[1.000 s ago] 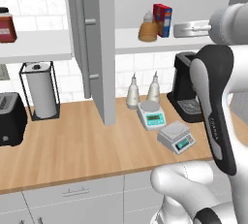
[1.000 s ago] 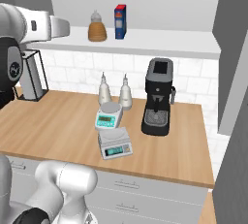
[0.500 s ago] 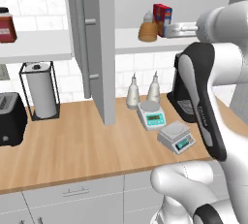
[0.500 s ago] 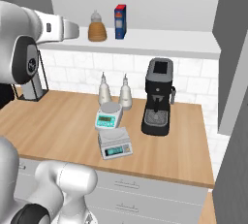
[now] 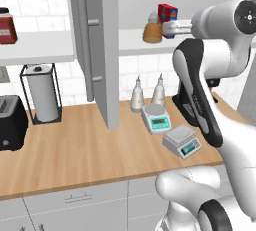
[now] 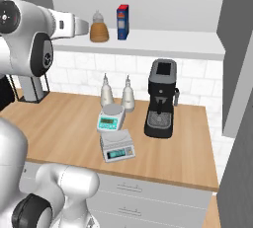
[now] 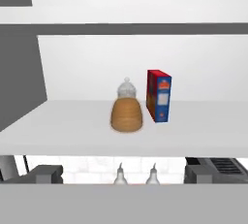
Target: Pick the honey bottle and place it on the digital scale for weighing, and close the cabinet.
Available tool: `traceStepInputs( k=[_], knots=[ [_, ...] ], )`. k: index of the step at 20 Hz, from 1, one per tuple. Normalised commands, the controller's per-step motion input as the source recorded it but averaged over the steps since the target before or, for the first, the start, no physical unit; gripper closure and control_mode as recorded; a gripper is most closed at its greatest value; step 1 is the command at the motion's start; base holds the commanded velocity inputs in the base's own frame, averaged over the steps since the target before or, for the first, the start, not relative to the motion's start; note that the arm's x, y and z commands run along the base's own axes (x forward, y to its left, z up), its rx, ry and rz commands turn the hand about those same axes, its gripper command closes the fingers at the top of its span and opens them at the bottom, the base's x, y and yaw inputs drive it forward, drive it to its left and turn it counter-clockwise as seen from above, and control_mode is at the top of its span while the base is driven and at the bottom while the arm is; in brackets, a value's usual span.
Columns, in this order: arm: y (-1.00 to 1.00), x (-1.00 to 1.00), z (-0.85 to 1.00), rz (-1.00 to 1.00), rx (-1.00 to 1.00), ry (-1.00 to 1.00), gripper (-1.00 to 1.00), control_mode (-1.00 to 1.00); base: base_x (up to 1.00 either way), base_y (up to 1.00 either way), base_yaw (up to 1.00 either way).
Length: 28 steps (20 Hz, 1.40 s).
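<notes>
Where it stands, honey bottle (image 7: 126, 111) looks ribbed, perhaps.

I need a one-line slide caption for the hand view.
Honey bottle beside the red-and-blue box on the open cabinet's shelf.

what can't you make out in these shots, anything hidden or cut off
- End effector: too small in both base views to read its fingers.
- Honey bottle: its back side is turned away in the hand view.
- Digital scale: display digits too small.
- Red jar: cut off by the left base view's edge.
- Cabinet interior: hidden behind its open door.
</notes>
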Motion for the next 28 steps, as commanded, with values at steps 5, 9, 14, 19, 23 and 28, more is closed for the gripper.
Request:
traceStepInputs(
  k=[5, 9, 14, 19, 23, 28],
  knots=[
    [0.00, 0.41, 0.00, 0.00, 0.00, 0.00, -1.00, -1.00, 0.00, 0.00, 0.00],
    [0.00, 0.37, 0.00, 0.00, 0.00, 0.00, -1.00, -1.00, 0.00, 0.00, 0.00],
    [0.00, 0.35, 0.00, 0.00, 0.00, 0.00, -1.00, -1.00, 0.00, 0.00, 0.00],
    [0.00, 0.30, 0.00, 0.00, 0.00, 0.00, -1.00, -1.00, 0.00, 0.00, 0.00],
    [0.00, 0.23, -0.08, 0.00, 0.00, 0.00, -1.00, -1.00, 0.00, 0.00, 0.00],
    [0.01, 0.59, -0.16, 0.00, 0.00, 0.00, -1.00, -1.00, 0.00, 0.00, 0.00]
  ],
)
